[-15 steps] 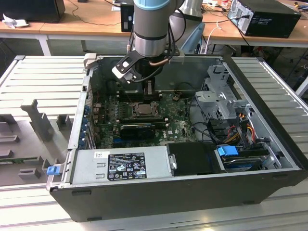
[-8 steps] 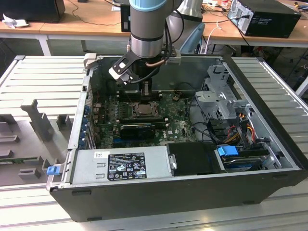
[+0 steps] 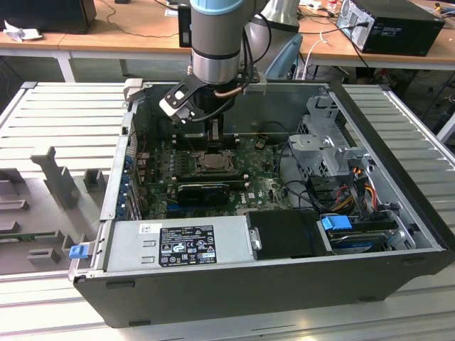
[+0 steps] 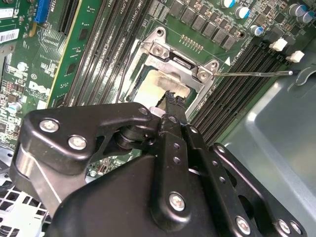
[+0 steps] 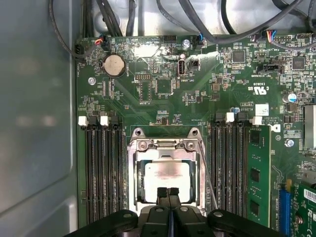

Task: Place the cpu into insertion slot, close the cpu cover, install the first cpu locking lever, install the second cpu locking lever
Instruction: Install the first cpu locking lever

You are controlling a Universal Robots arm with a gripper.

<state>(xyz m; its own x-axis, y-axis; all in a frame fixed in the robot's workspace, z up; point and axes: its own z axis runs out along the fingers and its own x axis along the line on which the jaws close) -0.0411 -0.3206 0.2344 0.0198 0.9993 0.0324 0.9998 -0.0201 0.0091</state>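
Two fingertips (image 5: 161,193) of the gripper (image 5: 167,192) are pressed together, gripping nothing, at the cpu cover's (image 5: 165,148) edge. The cpu (image 5: 168,177) sits seated, mid-frame in the exterior view. Best press straight down, gently, avoiding the unlatched locking levers (image 4: 256,74).

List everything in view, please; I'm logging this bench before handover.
computer case: one, black and grey, open on the ribbed table
motherboard: one, green, inside the case
insertion slot: one, silvery rim, mid-board
cpu: one, silver-grey, seated in the slot
cpu cover: one, silver, lying over the cpu's edges
memory slots: several, black, both sides of the slot
locking levers: two seen, thin silver rods, sticking out over memory slots
coin battery: one, silver, on the board
power supply: one, grey, at the case's near edge in the exterior view
arm: one, grey, above the board
tool: one, black, shut, tips over the cpu
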